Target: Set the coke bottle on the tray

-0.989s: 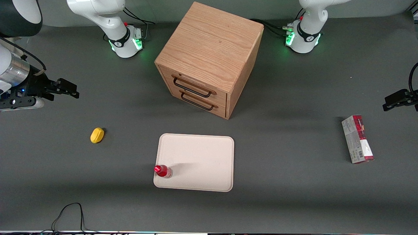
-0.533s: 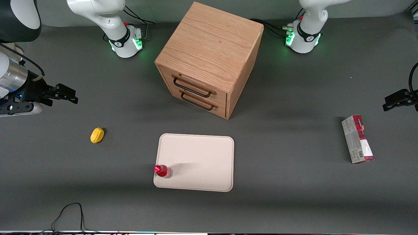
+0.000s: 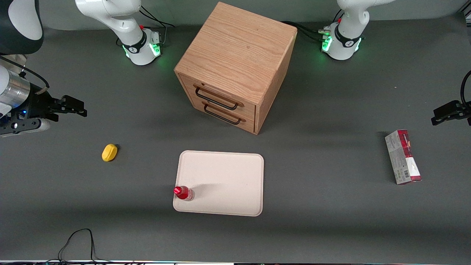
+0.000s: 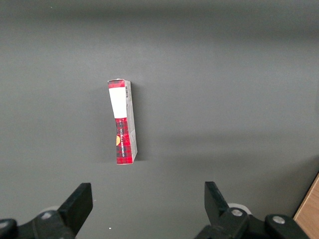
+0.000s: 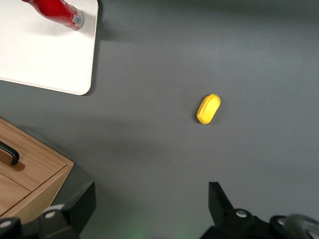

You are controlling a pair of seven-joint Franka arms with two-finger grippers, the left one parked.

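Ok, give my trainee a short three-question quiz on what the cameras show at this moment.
1. True or false: the coke bottle stands on the tray.
2. Is the hand A) clamped on the bottle, B) open, up toward the working arm's end of the table, away from the tray, or C) inside a drawer?
3. Which small object lies on the table between the hand and the tray?

Key: 1. True, at a corner near the rim. 2. B. 3. The yellow lump.
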